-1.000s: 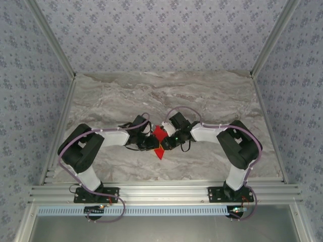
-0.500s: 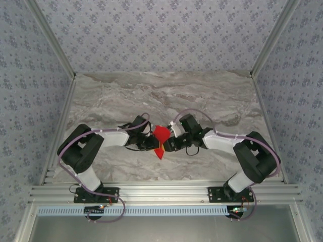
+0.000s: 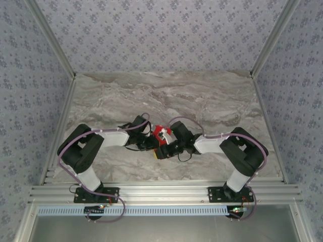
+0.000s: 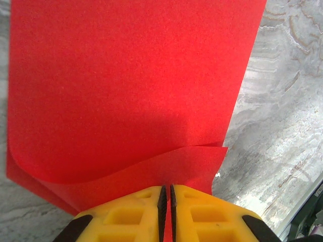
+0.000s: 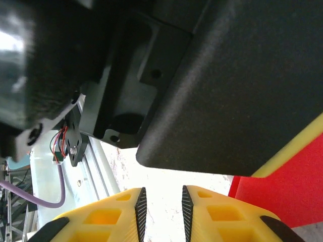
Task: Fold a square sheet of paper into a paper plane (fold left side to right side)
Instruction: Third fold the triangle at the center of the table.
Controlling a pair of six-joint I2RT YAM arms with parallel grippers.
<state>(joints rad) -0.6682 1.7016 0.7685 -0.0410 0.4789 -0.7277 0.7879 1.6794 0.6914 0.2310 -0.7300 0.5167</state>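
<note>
**Left fingers pinch the red sheet; right fingers stand slightly apart, holding nothing**

The marble-patterned table (image 3: 212, 101) carries the whole scene, and both arms reach in over its near middle. The left arm (image 3: 111, 137) comes in from the left and the right arm (image 3: 222, 142) from the right, and their wrists meet almost head to head.

Between them is the square sheet of paper (image 4: 126, 75), bright red and no longer flat. In the left wrist view a broad panel of it runs away from the camera. A second layer curls up in a soft curve at its near end, and its right edge lies over bare marble. From above, only a small red patch shows between the two wrists.

The left gripper (image 4: 165, 190) is clamped on the near edge of that sheet. Its yellow fingers (image 4: 126, 219) are drawn together to a thin dark slit, and the red paper runs straight into the slit.

The right gripper (image 5: 161, 199) sits close under a black housing (image 5: 242, 75). A strip of yellow and a corner of the red paper show at the lower right of its view. Its yellow fingertips stand a narrow gap apart, with bright background between them and nothing in the gap. They touch neither the paper nor the housing
</note>
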